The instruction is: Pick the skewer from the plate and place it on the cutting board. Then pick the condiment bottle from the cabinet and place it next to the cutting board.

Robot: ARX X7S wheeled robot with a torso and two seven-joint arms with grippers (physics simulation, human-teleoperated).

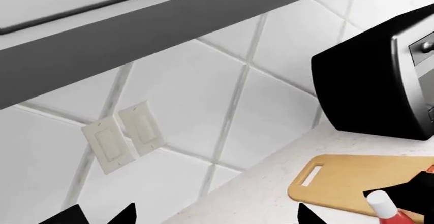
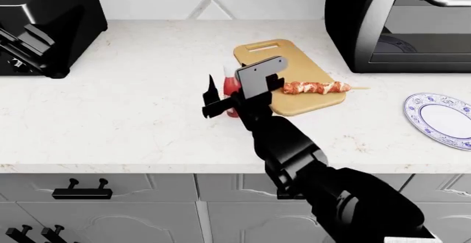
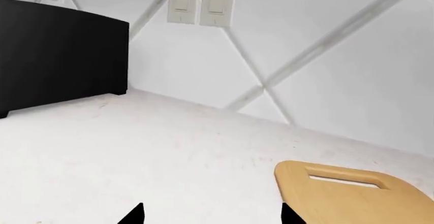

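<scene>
White speckled tabletop (image 2: pixel 147 105) carries one tan wooden cutting board (image 2: pixel 294 72), one skewer (image 2: pixel 316 87) lying on it, one red condiment bottle (image 2: pixel 231 91) beside it, one blue-rimmed plate (image 2: pixel 442 116). My right pincer (image 2: pixel 220 101) stands spread around the bottle; left pincer state: cannot tell.

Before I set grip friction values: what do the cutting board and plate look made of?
The cutting board looks like light tan wood, matte and evenly coloured. The plate looks like glazed ceramic: smooth white face, blue patterned rim. Both are simulator renders, so this is only appearance.

Cutting board (image 1: pixel 359 183) on white counter (image 1: pixel 257 198), slot handle twd tiled wall (image 1: pixel 203 97). Condiment bottle (image 1: pixel 388 209) beside board's near edge. Black oven (image 1: pixel 379 82) behind board. Dbl wall switch (image 1: pixel 125 135) on tiles.
</scene>
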